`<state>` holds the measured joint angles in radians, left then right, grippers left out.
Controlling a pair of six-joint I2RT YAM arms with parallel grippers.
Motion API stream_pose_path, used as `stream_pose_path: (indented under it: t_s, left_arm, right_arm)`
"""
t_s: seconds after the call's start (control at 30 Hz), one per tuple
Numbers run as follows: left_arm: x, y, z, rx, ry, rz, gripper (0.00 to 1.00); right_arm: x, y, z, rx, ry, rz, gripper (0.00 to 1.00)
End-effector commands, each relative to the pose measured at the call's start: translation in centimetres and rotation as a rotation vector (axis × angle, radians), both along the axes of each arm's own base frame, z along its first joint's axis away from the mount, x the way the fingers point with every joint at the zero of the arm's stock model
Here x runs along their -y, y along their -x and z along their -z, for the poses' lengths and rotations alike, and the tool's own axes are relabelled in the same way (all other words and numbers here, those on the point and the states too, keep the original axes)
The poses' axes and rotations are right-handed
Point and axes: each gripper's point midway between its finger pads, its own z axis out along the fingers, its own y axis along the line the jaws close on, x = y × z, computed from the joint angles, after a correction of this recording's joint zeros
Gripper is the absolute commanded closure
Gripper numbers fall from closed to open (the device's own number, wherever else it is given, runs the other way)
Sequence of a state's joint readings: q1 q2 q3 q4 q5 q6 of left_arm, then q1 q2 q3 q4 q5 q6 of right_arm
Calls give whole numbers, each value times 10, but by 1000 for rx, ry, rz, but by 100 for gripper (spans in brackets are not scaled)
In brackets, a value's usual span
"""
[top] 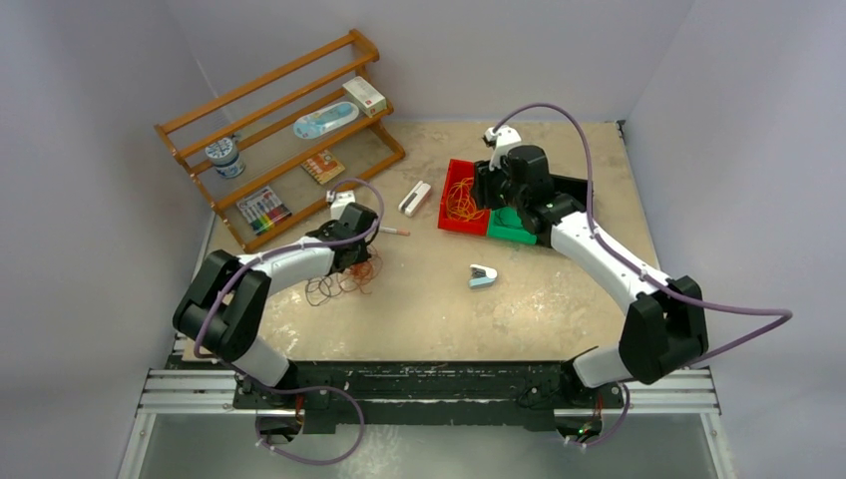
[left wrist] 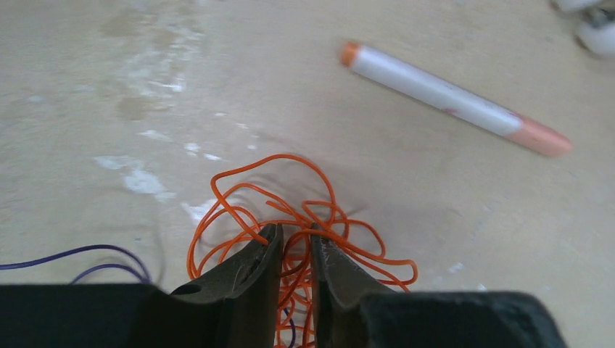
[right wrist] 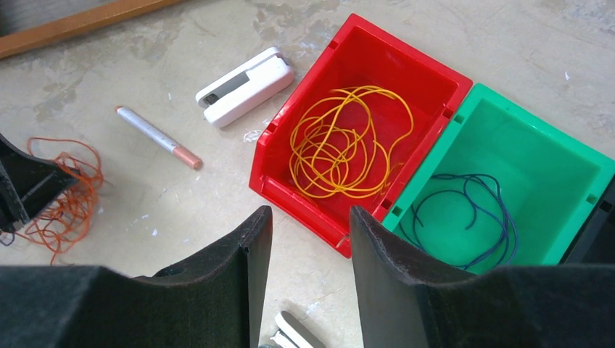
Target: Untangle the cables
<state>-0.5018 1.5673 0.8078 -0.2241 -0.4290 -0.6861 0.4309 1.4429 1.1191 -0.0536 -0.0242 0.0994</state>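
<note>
A loose tangle of orange cables (left wrist: 304,210) lies on the table at the left (top: 344,281), with a thin purple strand (left wrist: 80,254) beside it. My left gripper (left wrist: 296,235) is down in the tangle (top: 357,261), its jaws nearly together with several orange strands pinched between them. The same tangle (right wrist: 69,188) shows at the left of the right wrist view. A yellow-orange cable (right wrist: 341,141) is coiled in the red bin (right wrist: 384,51), and a dark blue cable (right wrist: 464,210) sits in the green bin (right wrist: 537,138). My right gripper (right wrist: 310,214) hangs open and empty above the table beside the red bin (top: 446,225).
A white marker with a pink cap (left wrist: 453,98) lies just beyond the tangle. A white oblong device (right wrist: 243,87) lies left of the red bin. A small blue-white stapler (top: 483,275) sits mid-table. A wooden rack (top: 279,130) with small items stands at the back left.
</note>
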Motion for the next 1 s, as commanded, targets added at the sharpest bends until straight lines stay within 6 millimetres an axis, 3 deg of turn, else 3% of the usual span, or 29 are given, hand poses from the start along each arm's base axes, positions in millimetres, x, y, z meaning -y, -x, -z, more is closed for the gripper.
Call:
stream_pose_path:
  t_s: [0.0, 0.13, 0.2, 0.4, 0.5, 0.6, 0.73, 0.97]
  left_arm:
    - [65, -10, -28, 94, 111, 218, 81]
    - [119, 4, -41, 120, 159, 393, 83]
    - [125, 9, -43, 127, 154, 402, 77]
    - [82, 10, -78, 229, 89, 237, 46]
    - [53, 14, -100, 291, 51, 134, 38]
    - [17, 18, -110, 321, 23, 11, 37]
    - [-20, 22, -97, 273, 16, -84, 37]
    - [-8, 42, -69, 186, 121, 22, 37]
  right_arm:
    - [12, -4, -31, 92, -39, 83, 53]
    - [19, 1, -32, 86, -83, 147, 53]
    - [23, 3, -34, 97, -92, 170, 52]
    - [23, 3, -39, 127, -105, 168, 51]
    - [22, -1, -36, 130, -87, 153, 50]
    - [17, -3, -31, 113, -81, 133, 50]
    - [12, -6, -26, 96, -78, 114, 50]
    - [11, -7, -19, 76, -59, 107, 50]
